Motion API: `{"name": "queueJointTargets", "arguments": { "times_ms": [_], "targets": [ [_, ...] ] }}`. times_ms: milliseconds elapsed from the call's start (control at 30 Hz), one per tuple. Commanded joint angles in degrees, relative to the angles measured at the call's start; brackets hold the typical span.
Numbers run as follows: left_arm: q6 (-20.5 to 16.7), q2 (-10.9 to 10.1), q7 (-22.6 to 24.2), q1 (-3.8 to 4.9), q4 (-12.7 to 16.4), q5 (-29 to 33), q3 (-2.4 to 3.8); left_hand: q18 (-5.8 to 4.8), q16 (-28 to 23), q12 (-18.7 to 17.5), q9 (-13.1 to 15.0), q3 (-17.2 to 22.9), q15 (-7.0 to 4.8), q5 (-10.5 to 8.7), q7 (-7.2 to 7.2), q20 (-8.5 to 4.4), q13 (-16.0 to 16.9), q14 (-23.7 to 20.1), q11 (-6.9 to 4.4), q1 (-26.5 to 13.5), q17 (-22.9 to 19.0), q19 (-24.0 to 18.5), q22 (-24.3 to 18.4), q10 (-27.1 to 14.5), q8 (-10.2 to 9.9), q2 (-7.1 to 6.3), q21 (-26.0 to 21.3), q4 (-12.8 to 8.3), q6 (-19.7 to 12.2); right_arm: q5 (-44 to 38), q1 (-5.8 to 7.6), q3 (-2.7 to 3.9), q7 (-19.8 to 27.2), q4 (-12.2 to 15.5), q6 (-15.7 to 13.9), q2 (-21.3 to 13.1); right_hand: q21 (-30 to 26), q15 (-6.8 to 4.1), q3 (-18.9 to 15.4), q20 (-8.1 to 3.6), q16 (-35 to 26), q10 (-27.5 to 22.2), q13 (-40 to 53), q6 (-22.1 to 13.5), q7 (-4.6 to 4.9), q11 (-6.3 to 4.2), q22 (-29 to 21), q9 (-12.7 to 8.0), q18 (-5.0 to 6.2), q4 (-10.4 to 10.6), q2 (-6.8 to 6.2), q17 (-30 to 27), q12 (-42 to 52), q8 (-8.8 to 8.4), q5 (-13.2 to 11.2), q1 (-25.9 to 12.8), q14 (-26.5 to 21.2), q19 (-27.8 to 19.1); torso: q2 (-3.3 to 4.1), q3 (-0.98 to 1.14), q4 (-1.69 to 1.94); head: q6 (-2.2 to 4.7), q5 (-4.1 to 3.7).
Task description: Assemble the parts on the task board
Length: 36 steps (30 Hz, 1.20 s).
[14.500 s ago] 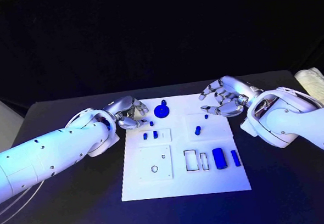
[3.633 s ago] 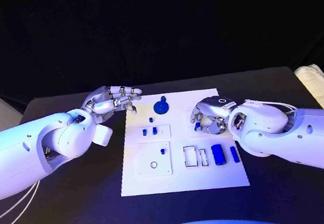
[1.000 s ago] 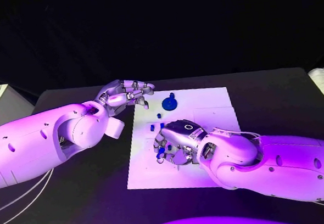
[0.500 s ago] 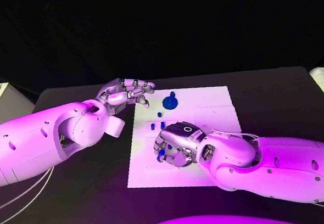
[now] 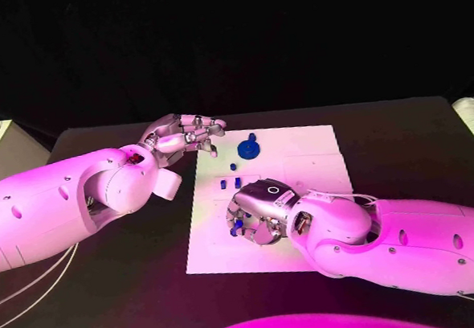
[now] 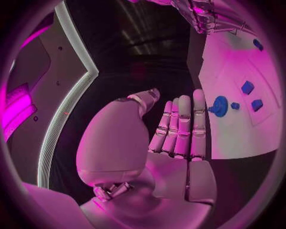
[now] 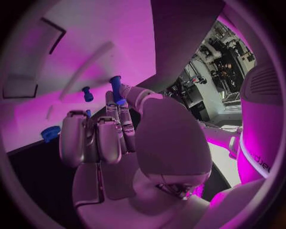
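Two robot arms reach over a white task board (image 5: 306, 151) on the black surface (image 5: 420, 133).

The right robot hand (image 5: 261, 214) hangs over the middle of the board, and it and its big arm hide much of it. The right wrist view shows this hand pinching a small blue peg (image 7: 116, 88) between its thumb and a finger. The left robot hand (image 5: 183, 136) is just past the board's far left corner, fingers straight and close together, holding nothing. A round blue knob (image 5: 248, 149) stands near it on the board. Two small blue blocks (image 5: 230, 183) lie beside the right hand.
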Motion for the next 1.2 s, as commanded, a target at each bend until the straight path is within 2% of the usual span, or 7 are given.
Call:
{"name": "queueJointTargets", "arguments": {
  "times_ms": [33, 367, 600, 667, 967, 1100, 1200],
  "targets": [
    [1.00, -0.01, 0.20, 0.06, 0.14, 0.14, 0.05, 0.80, -0.40, 0.07, -0.05, 0.06, 0.06, -0.35, -0.08, 0.07, -0.06, 0.17, 0.06, -0.26, 0.05, 0.51, -0.04, -0.27, 0.18, 0.14, -0.20, 0.25, -0.32, -2.65, -0.23, -0.11, -2.59, -0.05, 1.77, 0.15, 0.06, -0.21, 4.40, -0.43, 0.13, 3.63, 2.72, 0.02, 0.37, -3.34, 7.90, 0.07, -0.87, -4.78, 0.56, 0.01, 0.40, 0.23, 0.27, -0.22, 1.87, 2.23, 0.04, -0.01, 0.02, 0.02, -0.02],
    [0.99, -0.08, 0.13, 0.07, 0.24, 0.14, 0.05, 0.80, -0.42, 0.10, -0.07, -0.06, 0.06, -0.34, -0.08, 0.07, -0.06, 0.17, 0.06, -0.20, 0.10, 0.59, -0.13, -0.31, 0.23, 0.19, -0.30, 0.35, -0.36, -3.07, -0.62, -0.26, -2.57, -0.23, 0.99, 1.09, -0.65, -0.04, 3.58, -0.25, -0.26, 3.10, 3.01, -0.47, 0.49, -3.20, 7.72, 0.38, -0.75, -5.59, -0.04, -0.61, -0.31, 0.29, 0.10, -2.36, 1.67, 1.97, 0.00, -0.09, -0.08, 0.00, 0.00],
    [1.01, -0.07, 0.08, 0.07, 0.24, 0.14, 0.05, 0.80, -0.42, 0.10, -0.07, -0.06, 0.06, -0.34, -0.08, 0.07, -0.06, 0.17, 0.06, -0.20, 0.10, 0.59, -0.13, -0.31, 0.23, 0.19, -0.30, 0.35, -0.36, -1.87, -0.72, -0.41, -0.64, -0.46, -0.13, 1.43, -5.76, 1.41, 0.14, 0.87, -1.01, -3.05, 1.90, -4.86, 1.41, -1.49, 5.66, -0.36, 0.05, -4.54, -3.84, -2.06, -2.26, -1.95, 0.05, -7.58, 1.20, 0.52, -0.04, -0.03, -0.03, 0.01, -0.06],
    [0.98, -0.08, 0.06, 0.07, 0.24, 0.14, 0.05, 0.80, -0.42, 0.10, -0.07, -0.06, 0.06, -0.34, -0.08, 0.07, -0.06, 0.17, 0.06, -0.20, 0.10, 0.59, -0.13, -0.31, 0.23, 0.19, -0.30, 0.35, -0.36, -1.59, -0.73, -0.44, -0.26, -0.50, -0.38, 1.46, -7.52, 1.66, -0.83, 1.15, -1.52, -4.88, 1.51, -5.54, 1.49, -1.24, 4.93, -0.50, 0.37, -4.63, -4.23, -2.99, -2.16, -2.36, 0.06, -7.83, 0.80, 0.05, -0.07, -0.03, -0.01, -0.02, -0.06],
    [1.00, -0.18, -0.05, 0.08, 0.25, 0.14, 0.05, 0.80, -0.43, 0.12, -0.09, -0.12, 0.06, -0.34, -0.08, 0.07, -0.06, 0.17, 0.06, -0.20, 0.12, 0.63, -0.18, -0.32, 0.27, 0.26, -0.36, 0.44, -0.37, -0.68, -0.74, -0.49, 0.56, -0.60, -2.69, 1.15, -11.92, 2.18, -8.75, 1.81, -2.37, -10.48, 0.25, -8.16, 1.82, -0.59, 2.91, -1.46, 1.09, -4.61, -3.16, -4.69, -0.95, -4.41, 1.85, -6.61, 0.09, -0.69, -0.04, -0.02, -0.04, 0.13, -0.17],
    [1.02, -0.20, -0.11, 0.08, 0.25, 0.14, 0.05, 0.80, -0.43, 0.12, -0.09, -0.12, 0.06, -0.34, -0.08, 0.07, -0.06, 0.17, 0.06, -0.20, 0.12, 0.63, -0.18, -0.32, 0.27, 0.26, -0.36, 0.44, -0.37, -0.61, -0.75, -0.50, 0.78, -0.50, -3.94, 0.82, -13.90, 2.57, -15.03, 2.15, -2.74, -13.56, -0.15, -9.11, 1.52, -0.11, 2.00, -2.17, 1.33, -3.50, -1.46, -5.59, 0.33, -5.56, 2.05, -4.25, -0.32, -0.94, -0.02, -0.02, -0.02, 0.11, -0.16],
    [1.05, -0.22, -0.15, 0.08, 0.24, 0.14, 0.05, 0.80, -0.43, 0.12, -0.09, -0.12, 0.06, -0.34, -0.08, 0.07, -0.06, 0.17, 0.06, -0.20, 0.12, 0.63, -0.18, -0.32, 0.27, 0.26, -0.36, 0.44, -0.37, -0.40, -0.74, -0.50, 1.25, -0.18, -5.81, 0.17, -15.72, 3.12, -21.49, 2.62, -2.98, -16.88, -0.14, -9.90, 1.56, 0.55, 1.19, -2.77, 1.58, -1.03, -0.37, -6.34, 1.15, -6.52, 2.36, -1.10, -0.74, -1.23, -0.06, 0.01, 0.00, 0.20, -0.21]
  ]
}}
